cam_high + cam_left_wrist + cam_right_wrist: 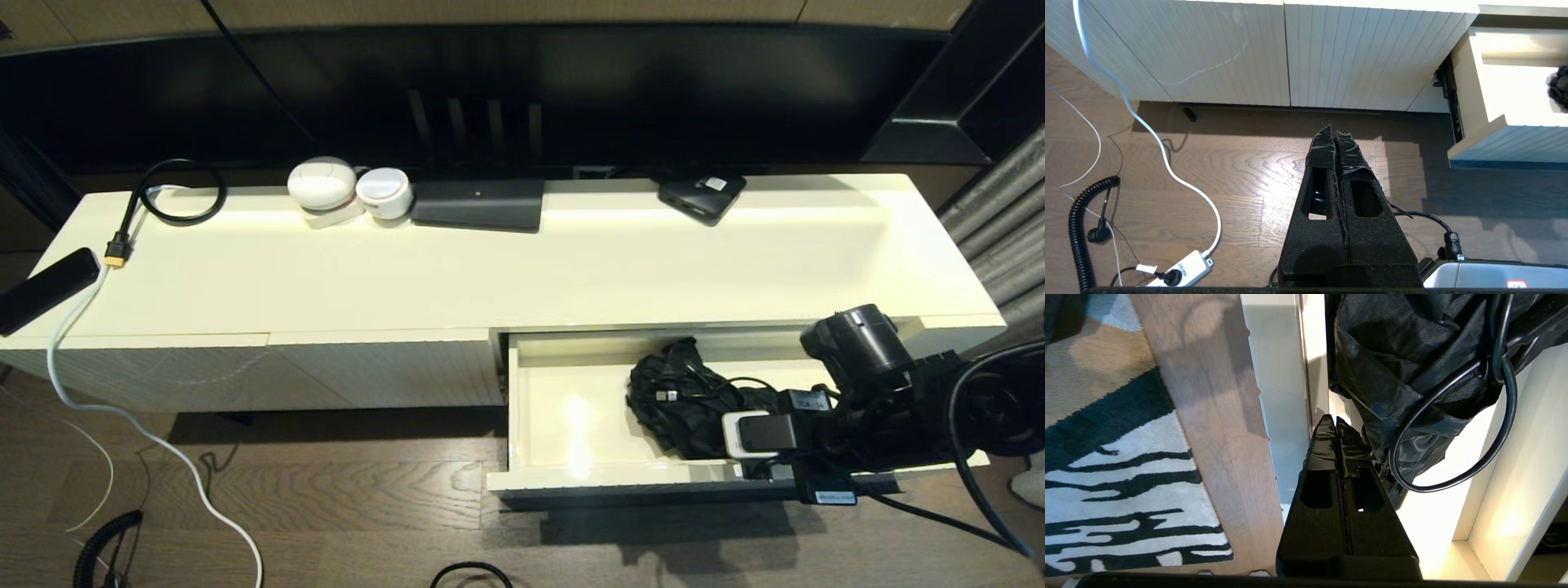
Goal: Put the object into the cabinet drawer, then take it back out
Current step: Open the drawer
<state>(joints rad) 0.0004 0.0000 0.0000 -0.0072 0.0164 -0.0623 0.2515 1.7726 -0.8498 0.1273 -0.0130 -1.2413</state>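
- Two claws, both pressed together and empty.
- Right claw (1336, 422) hangs over the front edge of the open drawer (563, 359); the bag (1404, 367), a black bundle with cables, lies inside, just beside and beyond its tips.
- Bag's long axis runs roughly left to right.
- Left claw (1334, 132) hovers over the floor, well apart from the bag; the right arm is nearer.

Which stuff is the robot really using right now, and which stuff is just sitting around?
For the job: cabinet drawer, pulled open; black bag with cords, inside it; right end effector, shut, beside the bag.
Just lying about: white round gadgets, flat black box, white cable; left end effector, idle over the floor.
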